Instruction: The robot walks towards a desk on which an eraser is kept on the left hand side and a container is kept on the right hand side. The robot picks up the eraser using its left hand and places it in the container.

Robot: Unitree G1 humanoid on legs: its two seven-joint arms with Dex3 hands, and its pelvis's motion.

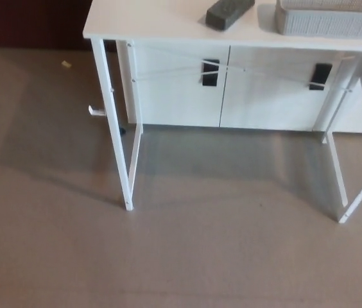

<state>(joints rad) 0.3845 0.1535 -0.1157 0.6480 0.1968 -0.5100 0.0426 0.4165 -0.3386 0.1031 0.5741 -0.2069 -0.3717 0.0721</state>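
A dark grey eraser (pixel 229 13) lies on the white desk (pixel 142 24) at the top of the head view, cut off by the upper edge. To its right on the same desktop stands a grey woven container (pixel 330 19), only its lower part showing. The eraser sits apart from the container, with a small gap between them. Neither of my hands nor any part of my arms shows in the view.
The desk stands on thin white legs (pixel 113 128) over a brown floor (pixel 168 256). Behind it is a white cabinet (pixel 232 90) with two black handles (pixel 210 72). A small yellowish scrap (pixel 66 63) lies on the floor at the left.
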